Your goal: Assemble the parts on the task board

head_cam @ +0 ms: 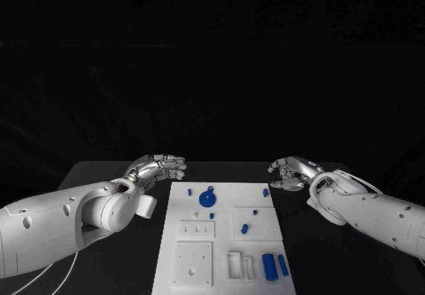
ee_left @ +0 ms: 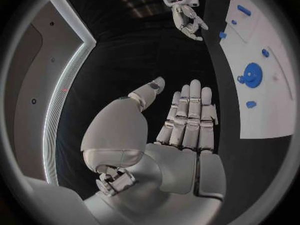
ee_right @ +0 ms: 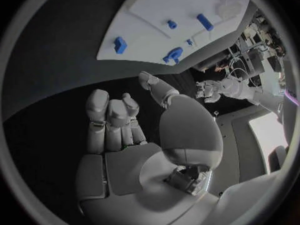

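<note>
The white rectangular task board (head_cam: 222, 239) lies in the middle of the black table (head_cam: 115, 178), small blue plastic parts on it: one blue part (head_cam: 207, 198) near its far end, two blue parts (head_cam: 276, 266) at its near right. The silver left hand (head_cam: 159, 166) hovers off the board's far left corner, fingers straight, holding nothing. The silver right hand (head_cam: 292, 172) hangs off the far right corner, fingers loosely bent, empty

Task board (head_cam: 222, 246): near edge, at 6 o'clock in the head view, was cut off by the frame. Small blue parts (head_cam: 244, 228): shapes were too small to tell. Board sockets: contents were indistinct.
</note>
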Available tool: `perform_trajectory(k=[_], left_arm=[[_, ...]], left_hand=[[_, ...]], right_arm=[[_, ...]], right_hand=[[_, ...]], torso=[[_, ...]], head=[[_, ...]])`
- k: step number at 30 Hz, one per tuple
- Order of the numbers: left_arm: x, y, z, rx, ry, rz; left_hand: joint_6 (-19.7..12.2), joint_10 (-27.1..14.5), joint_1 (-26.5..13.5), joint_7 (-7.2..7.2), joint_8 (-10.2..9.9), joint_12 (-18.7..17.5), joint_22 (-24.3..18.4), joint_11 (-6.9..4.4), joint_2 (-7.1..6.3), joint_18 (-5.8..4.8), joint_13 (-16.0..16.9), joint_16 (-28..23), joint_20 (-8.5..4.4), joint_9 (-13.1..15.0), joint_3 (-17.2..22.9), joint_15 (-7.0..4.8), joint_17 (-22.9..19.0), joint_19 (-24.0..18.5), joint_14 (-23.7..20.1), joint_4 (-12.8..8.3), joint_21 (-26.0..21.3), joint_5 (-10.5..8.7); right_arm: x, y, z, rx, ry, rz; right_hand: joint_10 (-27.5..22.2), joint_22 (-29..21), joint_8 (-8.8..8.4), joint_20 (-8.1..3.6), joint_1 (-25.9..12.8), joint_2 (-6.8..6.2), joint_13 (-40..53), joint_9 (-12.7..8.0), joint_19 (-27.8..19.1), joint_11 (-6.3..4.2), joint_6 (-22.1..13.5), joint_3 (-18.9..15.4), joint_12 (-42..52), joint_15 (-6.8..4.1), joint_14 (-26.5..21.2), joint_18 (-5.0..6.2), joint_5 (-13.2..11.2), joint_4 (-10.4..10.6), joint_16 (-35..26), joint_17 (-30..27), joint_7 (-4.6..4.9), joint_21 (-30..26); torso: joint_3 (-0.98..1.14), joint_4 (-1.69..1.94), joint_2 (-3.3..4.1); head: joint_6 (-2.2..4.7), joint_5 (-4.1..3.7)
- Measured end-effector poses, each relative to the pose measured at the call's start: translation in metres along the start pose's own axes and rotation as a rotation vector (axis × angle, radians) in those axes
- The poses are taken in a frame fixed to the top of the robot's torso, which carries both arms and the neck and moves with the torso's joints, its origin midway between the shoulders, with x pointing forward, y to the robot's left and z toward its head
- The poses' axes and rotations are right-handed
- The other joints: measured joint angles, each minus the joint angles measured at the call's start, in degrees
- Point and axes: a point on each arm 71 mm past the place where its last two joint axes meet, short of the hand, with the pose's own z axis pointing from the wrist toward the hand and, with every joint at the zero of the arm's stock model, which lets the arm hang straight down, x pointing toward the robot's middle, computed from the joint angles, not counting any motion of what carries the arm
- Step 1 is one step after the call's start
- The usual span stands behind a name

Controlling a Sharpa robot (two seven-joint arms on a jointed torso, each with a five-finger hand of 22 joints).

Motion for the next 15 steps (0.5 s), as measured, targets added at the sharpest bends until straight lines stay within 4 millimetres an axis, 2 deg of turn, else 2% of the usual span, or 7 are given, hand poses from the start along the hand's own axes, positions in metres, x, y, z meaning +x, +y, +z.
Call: perform_trajectory(k=[2,5,6,9,15], left_arm=[[-0.001,0.000,0.000,0.000,-0.001,0.000],[-0.002,0.000,0.000,0.000,-0.004,0.002],[-0.002,0.000,0.000,0.000,-0.005,0.002],[-0.002,0.000,0.001,0.000,-0.004,0.002],[0.001,0.001,0.003,0.000,0.003,0.001]], left_hand=[[0.0,0.0,0.0,0.00,0.0,0.0,0.0,0.00,0.00,0.00,0.0,0.0,0.00,0.0,-0.1,0.00,0.0,0.0,0.0,-0.1,0.0,0.00],[0.0,0.0,0.0,0.00,0.0,0.0,0.0,0.00,0.00,-0.01,0.0,0.0,0.00,0.0,-0.1,0.00,0.0,0.0,0.0,-0.1,0.0,0.00],[0.0,0.0,0.0,0.00,0.0,0.0,0.0,0.00,0.00,0.00,0.0,0.0,0.00,0.0,-0.1,0.00,0.0,0.0,0.0,-0.1,0.0,0.00],[0.0,0.0,0.0,0.00,0.0,0.0,0.0,0.00,0.00,0.00,0.0,0.0,0.00,0.0,-0.1,0.00,0.0,0.0,0.0,-0.1,0.0,0.00],[0.0,0.0,0.0,0.00,0.0,0.0,0.0,0.00,0.00,0.00,0.0,0.0,0.00,0.0,-0.1,0.00,0.0,0.0,0.0,-0.1,0.0,0.00]], right_arm=[[0.000,-0.009,0.000,0.013,0.020,0.005],[0.001,-0.016,0.001,0.022,0.044,0.016],[0.002,-0.017,0.002,0.023,0.050,0.019],[0.007,-0.019,0.004,0.026,0.066,0.029],[0.023,-0.019,0.007,0.031,0.094,0.048]], right_hand=[[-0.1,0.0,0.00,0.26,0.1,0.51,-0.1,0.0,-0.4,-0.13,0.0,-1.4,-0.2,-0.03,0.0,0.00,2.4,-1.5,-0.1,0.0,0.00,0.0],[-0.5,0.0,0.00,0.13,0.2,0.63,-0.1,0.0,-1.0,-0.53,0.0,-2.7,-0.3,-0.32,-0.3,0.00,4.3,-2.3,-0.4,0.1,0.00,0.0],[-0.6,0.0,0.00,0.21,0.5,0.84,-0.1,0.0,-1.2,-0.42,0.0,-3.2,-0.3,-0.32,-0.3,0.00,4.6,-2.3,-0.4,0.1,0.01,0.0],[-0.7,0.0,0.00,0.21,0.9,0.42,-0.1,0.0,-1.2,-0.33,0.0,-3.5,-0.4,-0.32,-0.3,0.00,4.8,-2.5,-0.6,0.1,0.01,0.0],[-0.9,0.0,0.00,0.22,1.2,0.73,-0.1,0.0,-1.2,-0.53,0.0,-3.7,-0.4,-0.53,-0.5,0.00,4.8,-2.4,-0.7,0.1,0.00,0.0]], torso=[[0.17,-0.19,-0.09],[0.52,-0.51,-0.17],[0.64,-0.59,-0.18],[0.98,-0.82,-0.21],[1.47,-0.99,-0.18]], head=[[-0.09,0.08],[-0.12,0.19],[-0.13,0.21],[-0.13,0.25],[-0.17,0.28]])
